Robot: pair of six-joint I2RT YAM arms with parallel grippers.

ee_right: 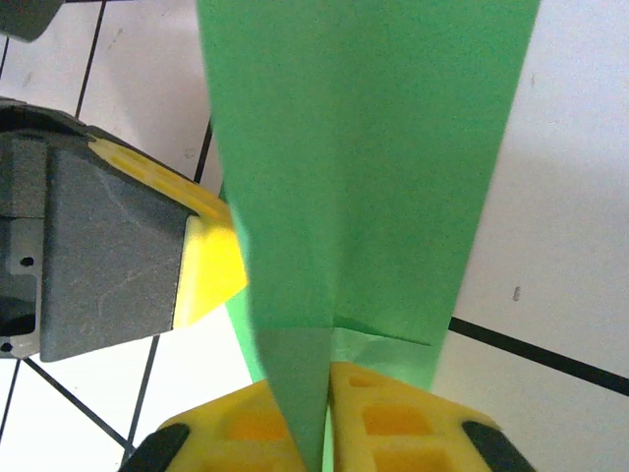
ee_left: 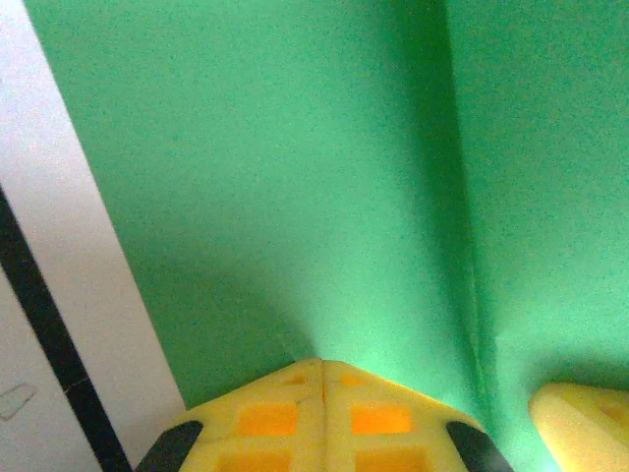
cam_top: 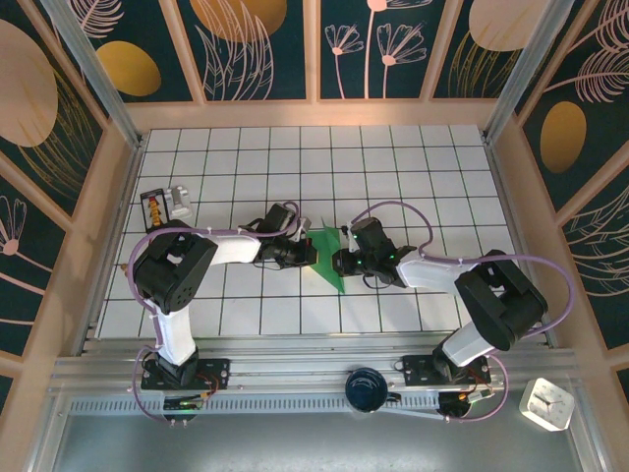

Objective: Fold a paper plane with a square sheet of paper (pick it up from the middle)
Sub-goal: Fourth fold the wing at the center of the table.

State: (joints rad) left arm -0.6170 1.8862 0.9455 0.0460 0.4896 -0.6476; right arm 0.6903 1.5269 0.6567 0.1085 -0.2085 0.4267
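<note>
The paper plane (ee_right: 364,167), green paper folded to a long narrow strip with a centre crease, extends straight ahead of the right gripper (ee_right: 316,398), whose yellow fingers (ee_right: 393,423) pinch its near end between them (the fold runs right into their seam). Just to that gripper's left, the left gripper (cam_top: 307,254) has its jaws closed tip to tip, nothing visible between them, its tip touching the paper's side. From above, the paper sits between the two grippers, over the white tiled table (cam_top: 393,177); whether it rests there I cannot tell.
</note>
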